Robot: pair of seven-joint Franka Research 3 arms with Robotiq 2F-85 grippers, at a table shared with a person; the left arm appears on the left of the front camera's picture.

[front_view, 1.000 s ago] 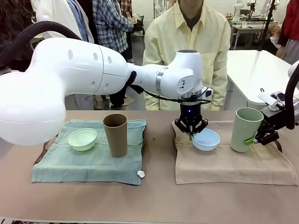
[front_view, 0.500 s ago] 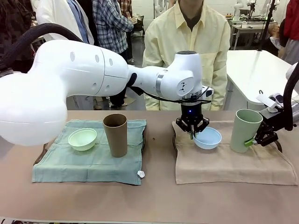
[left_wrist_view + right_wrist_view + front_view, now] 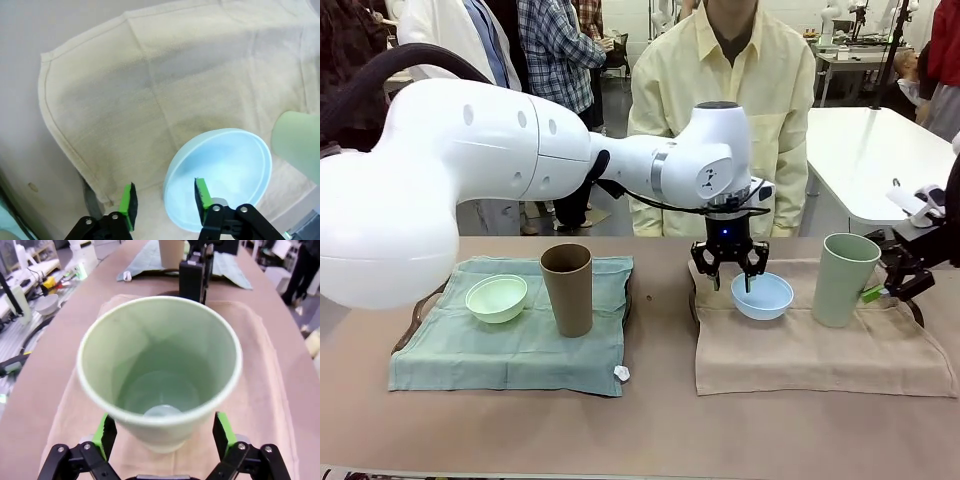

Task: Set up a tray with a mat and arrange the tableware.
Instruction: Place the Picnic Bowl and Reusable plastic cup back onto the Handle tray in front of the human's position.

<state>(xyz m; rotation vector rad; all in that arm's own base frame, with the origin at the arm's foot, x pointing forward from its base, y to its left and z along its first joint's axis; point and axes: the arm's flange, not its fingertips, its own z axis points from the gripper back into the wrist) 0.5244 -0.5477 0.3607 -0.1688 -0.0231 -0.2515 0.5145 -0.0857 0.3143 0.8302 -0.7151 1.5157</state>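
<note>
Right now the left hand (image 3: 731, 282) hangs at centre frame in the front view, just over the near-left rim of the light blue bowl (image 3: 762, 296), its fingers apart with one green pad (image 3: 201, 193) inside the rim and the other (image 3: 129, 205) outside it — nothing is clamped, and the bowl looks to sit on the beige mat (image 3: 790, 350) at right of centre. At the right edge of that view the right hand (image 3: 890, 290) stands beside the pale green cup (image 3: 845, 277), which is upright on the same mat; from its own wrist camera the fingers spread wide, one on each side of the cup (image 3: 159, 371) with gaps showing, so it holds nothing either. Over at left, the mint green bowl (image 3: 496, 297) and the brown cup (image 3: 567, 289) rest on the green mat (image 3: 510, 355), whose tray (image 3: 419, 318) peeks out at the left edge. The risks from here are small but real: the left pad inside the bowl could catch the rim if the arm lifts at a slant, tipping or dragging the bowl — and the right hand, pulling away, could brush the tall cup, which would likely topple easily. A tray lies under the beige mat too, its dark rim showing at both ends.
</note>
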